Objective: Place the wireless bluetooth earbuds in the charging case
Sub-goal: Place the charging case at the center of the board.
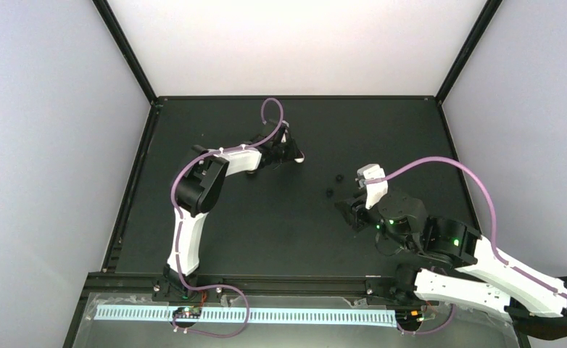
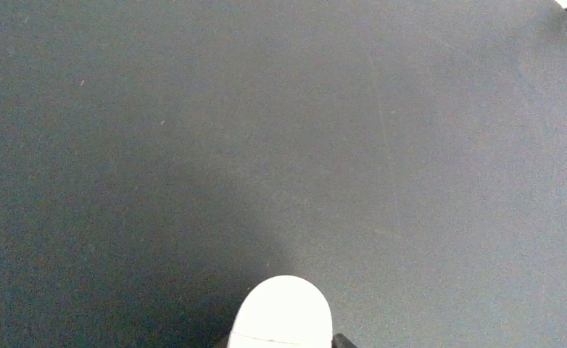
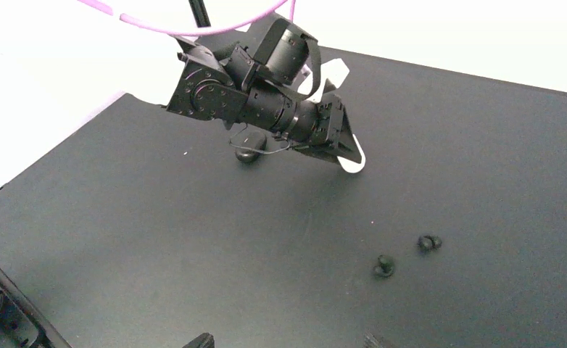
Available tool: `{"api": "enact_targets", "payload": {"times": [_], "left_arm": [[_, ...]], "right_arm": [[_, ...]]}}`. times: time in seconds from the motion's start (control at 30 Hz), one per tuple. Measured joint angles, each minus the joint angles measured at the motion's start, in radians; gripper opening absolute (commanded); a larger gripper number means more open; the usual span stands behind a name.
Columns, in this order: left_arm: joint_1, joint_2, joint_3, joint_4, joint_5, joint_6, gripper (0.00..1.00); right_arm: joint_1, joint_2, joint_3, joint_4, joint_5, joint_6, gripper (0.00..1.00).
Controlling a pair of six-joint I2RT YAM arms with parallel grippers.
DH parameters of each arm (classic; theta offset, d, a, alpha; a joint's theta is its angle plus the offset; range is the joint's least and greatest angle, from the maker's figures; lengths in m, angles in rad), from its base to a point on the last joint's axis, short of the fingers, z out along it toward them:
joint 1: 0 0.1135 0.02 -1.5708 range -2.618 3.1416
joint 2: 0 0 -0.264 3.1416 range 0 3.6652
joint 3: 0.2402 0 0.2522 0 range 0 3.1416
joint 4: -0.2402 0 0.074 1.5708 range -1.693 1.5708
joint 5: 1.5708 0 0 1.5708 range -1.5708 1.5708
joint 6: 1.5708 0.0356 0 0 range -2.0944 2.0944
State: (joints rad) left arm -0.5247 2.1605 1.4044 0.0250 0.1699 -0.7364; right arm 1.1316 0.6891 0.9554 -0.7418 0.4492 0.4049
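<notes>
From above, the left arm reaches far across the bench point(image 1: 251, 232), and the left tool point(image 1: 295, 154) has its tip down on the dark surface. It pinches a white case point(image 1: 301, 159), of which only a small pale nub pokes out. Two black earbuds point(image 1: 338, 177) lie loose on the bench, off to the right of the white case and a little nearer the arm bases. The second one point(image 1: 329, 193) sits just beside the first. The right tool point(image 1: 347, 209) hovers nearer again, on the far side of the earbuds from the white case and well apart from it.

Over to the left wrist camera. The white case point(image 2: 283, 312) fills the bottom middle, rounded on top with a thin seam across it. A dark finger point(image 2: 341, 341) sits tight at each flank, pressed against its sides. Beyond the white case there is only bare bench point(image 2: 266, 145).

Now the right wrist camera. The left tool point(image 3: 342, 148) comes in at a slant, and the white case point(image 3: 353, 161) at its tip touches the bench. The black earbuds point(image 3: 384, 267) lie to the lower right of the white case, the other one point(image 3: 429, 243) close by and apart from everything else. At the bottom edge, the right tool point(image 3: 289, 342) shows two fingertips point(image 3: 202, 339) spread wide, with only bench between them.
</notes>
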Motion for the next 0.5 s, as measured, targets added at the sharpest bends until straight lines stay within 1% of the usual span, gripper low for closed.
{"api": "enact_targets", "payload": {"times": [0.2, 0.27, 0.4, 0.43, 0.5], "left_arm": [[0.000, -0.013, -0.012, -0.008, -0.009, 0.013, 0.60], [0.000, -0.040, -0.041, -0.013, -0.018, 0.025, 0.74], [0.001, -0.127, -0.119, -0.037, -0.043, 0.053, 0.96], [0.002, -0.153, -0.138, -0.044, -0.050, 0.062, 0.98], [0.005, -0.218, -0.179, -0.059, -0.064, 0.074, 0.99]], "right_arm": [[0.000, -0.010, 0.009, -0.007, 0.018, -0.003, 0.53], [0.000, -0.010, 0.009, -0.007, 0.020, -0.004, 0.54], [0.000, -0.010, 0.009, -0.006, 0.021, -0.008, 0.54], [0.000, -0.010, 0.009, -0.006, 0.021, -0.011, 0.54], [0.000, -0.010, 0.009, -0.005, 0.021, -0.016, 0.54]]}}
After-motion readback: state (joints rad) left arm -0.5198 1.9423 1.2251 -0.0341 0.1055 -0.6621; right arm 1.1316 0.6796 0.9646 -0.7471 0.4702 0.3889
